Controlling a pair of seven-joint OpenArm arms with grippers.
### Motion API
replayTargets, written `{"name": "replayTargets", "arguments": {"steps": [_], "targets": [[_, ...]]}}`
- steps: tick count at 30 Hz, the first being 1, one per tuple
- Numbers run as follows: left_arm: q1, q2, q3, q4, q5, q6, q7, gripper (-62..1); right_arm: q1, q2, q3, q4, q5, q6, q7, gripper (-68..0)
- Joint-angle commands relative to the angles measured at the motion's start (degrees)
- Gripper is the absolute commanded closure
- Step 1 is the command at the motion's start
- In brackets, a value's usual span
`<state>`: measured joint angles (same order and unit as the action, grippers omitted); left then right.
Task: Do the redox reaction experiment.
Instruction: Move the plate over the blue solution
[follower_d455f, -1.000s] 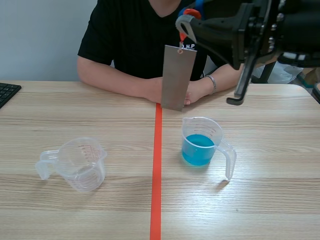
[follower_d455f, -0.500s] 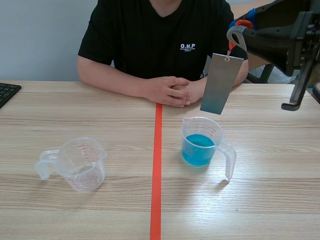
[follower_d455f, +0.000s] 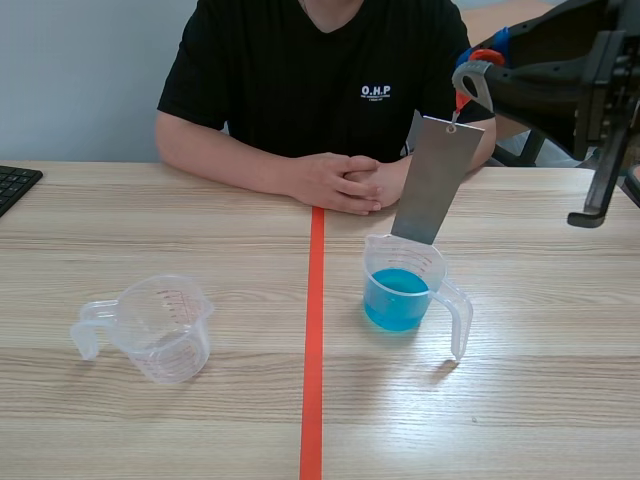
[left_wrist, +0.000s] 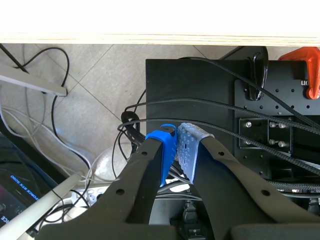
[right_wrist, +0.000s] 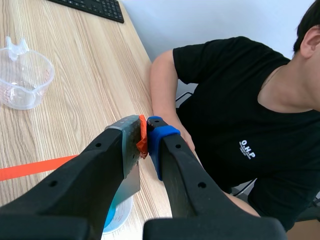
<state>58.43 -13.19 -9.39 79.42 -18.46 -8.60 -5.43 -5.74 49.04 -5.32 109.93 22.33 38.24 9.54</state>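
just right of the orange-red tape line (follower_d455f: 313, 330), at about three o'clock from the table's middle, a clear measuring cup (follower_d455f: 402, 285) stands holding blue liquid (follower_d455f: 397, 296) in its lower half, its handle pointing to five o'clock. at nine o'clock, well apart on the far side of the line, a second clear cup (follower_d455f: 160, 328) stands with nothing in it, handle toward nine o'clock. half a second ago the grey metal plate (follower_d455f: 435, 180) hung with its lower edge clear above the blue cup's rim; now it is lower, that edge level with the cup's far rim, and whether it is inside cannot be told. the plate tilts, its top toward one o'clock. the right gripper (right_wrist: 145, 131), raised at two o'clock, has its fingers pinched together on the orange-red tab (right_wrist: 142, 140) from which the plate hangs. the left gripper (left_wrist: 176, 142) sits below the table edge above cables, its pads pressed together on nothing. a person's clasped hands (follower_d455f: 350, 180) rest at twelve o'clock.
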Motion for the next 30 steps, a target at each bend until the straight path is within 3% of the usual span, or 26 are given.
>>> {"name": "replayTargets", "arguments": {"steps": [1,5,11,23,30], "targets": [[0.7,-0.2,-0.2,0.4,-0.4,0.1,-1.0,-5.1,1.0,0.3,0.0,0.1,0.8,-0.4,0.6,-1.5],[1.5,-3.0,-0.2,0.6,-0.8,0.1,-1.5,-5.1,2.1,0.3,-0.6,-0.6,1.9,0.3,0.6,-1.5],[2.5,-12.0,-0.4,0.9,-3.4,0.1,-7.2,-5.1,4.0,0.3,-3.1,-2.0,2.6,0.8,0.4,-1.5],[2.1,-37.3,-1.8,0.9,-3.4,-0.4,-24.1,-5.1,4.0,0.3,-3.4,-2.1,3.5,0.8,0.4,-1.5],[-6.2,-46.6,-1.1,0.9,-3.4,-8.1,-29.5,-5.1,4.0,0.3,-3.4,-2.1,3.5,0.8,0.4,-1.5]]}}
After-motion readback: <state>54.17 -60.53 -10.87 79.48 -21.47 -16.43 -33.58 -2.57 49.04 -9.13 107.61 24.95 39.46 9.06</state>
